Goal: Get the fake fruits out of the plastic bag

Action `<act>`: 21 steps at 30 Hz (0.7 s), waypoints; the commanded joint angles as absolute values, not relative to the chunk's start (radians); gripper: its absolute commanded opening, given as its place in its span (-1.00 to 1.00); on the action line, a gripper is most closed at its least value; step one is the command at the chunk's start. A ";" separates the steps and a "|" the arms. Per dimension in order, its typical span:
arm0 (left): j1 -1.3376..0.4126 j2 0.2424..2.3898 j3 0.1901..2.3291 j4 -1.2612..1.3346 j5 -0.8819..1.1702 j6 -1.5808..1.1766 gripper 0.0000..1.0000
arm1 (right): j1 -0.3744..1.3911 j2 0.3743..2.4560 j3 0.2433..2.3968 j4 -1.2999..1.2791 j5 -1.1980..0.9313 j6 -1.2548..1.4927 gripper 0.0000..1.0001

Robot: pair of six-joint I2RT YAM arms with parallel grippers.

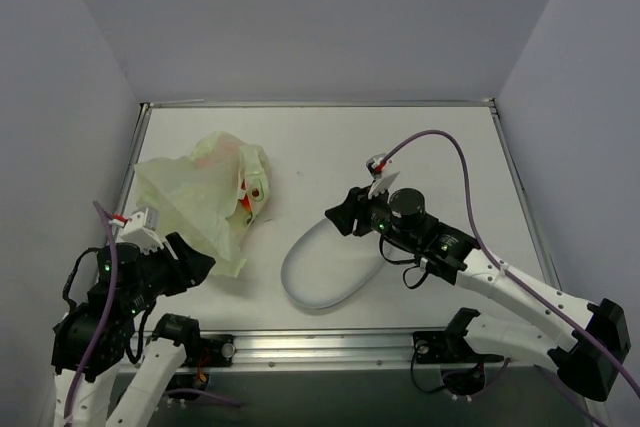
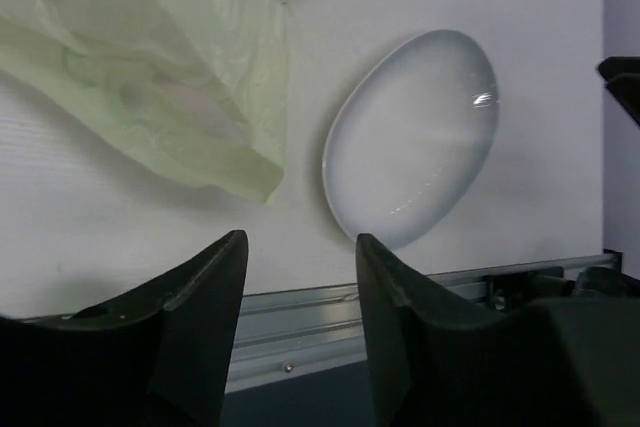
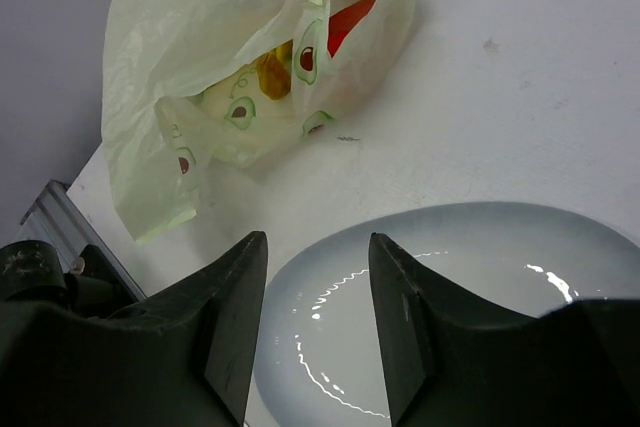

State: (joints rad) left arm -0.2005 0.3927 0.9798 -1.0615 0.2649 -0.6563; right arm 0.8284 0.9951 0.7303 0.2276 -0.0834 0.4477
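The pale yellow-green plastic bag (image 1: 205, 195) lies crumpled on the left of the table; it also shows in the right wrist view (image 3: 240, 67) and the left wrist view (image 2: 160, 57). Its mouth faces right, and inside I see a red fruit (image 3: 352, 19) and an orange-yellow fruit (image 3: 272, 72); the top view shows them as red and orange spots (image 1: 246, 203). My left gripper (image 1: 195, 265) is open and empty near the bag's front corner. My right gripper (image 1: 338, 215) is open and empty above the far end of the white plate, right of the bag's mouth.
A white oval plate (image 1: 325, 265) lies at the front middle of the table, also in the left wrist view (image 2: 420, 137) and the right wrist view (image 3: 470, 307). A metal rail (image 1: 330, 345) runs along the near edge. Grey walls stand around the table.
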 commanded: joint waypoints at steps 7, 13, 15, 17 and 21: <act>-0.196 0.482 0.901 -1.014 0.054 -0.647 0.48 | 0.841 1.103 0.758 0.279 -0.051 0.428 -0.13; -0.222 0.538 0.845 -0.881 0.080 -0.686 0.61 | 0.856 1.176 0.759 0.343 -0.072 0.440 -0.11; -0.259 0.557 0.804 -0.815 0.037 -0.719 0.61 | 0.868 1.199 0.765 0.362 -0.080 0.446 -0.11; -0.352 0.575 0.784 -0.764 -0.017 -0.767 0.59 | 0.882 1.229 0.778 0.370 -0.078 0.448 -0.10; -0.550 0.670 0.752 -0.672 -0.199 -0.854 0.51 | 0.916 1.275 0.796 0.397 -0.061 0.446 -0.10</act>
State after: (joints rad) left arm -0.4503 0.6071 0.7437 -0.8055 -0.0589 -0.7620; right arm 0.8917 1.2541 0.7429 0.3168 -0.0750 0.4446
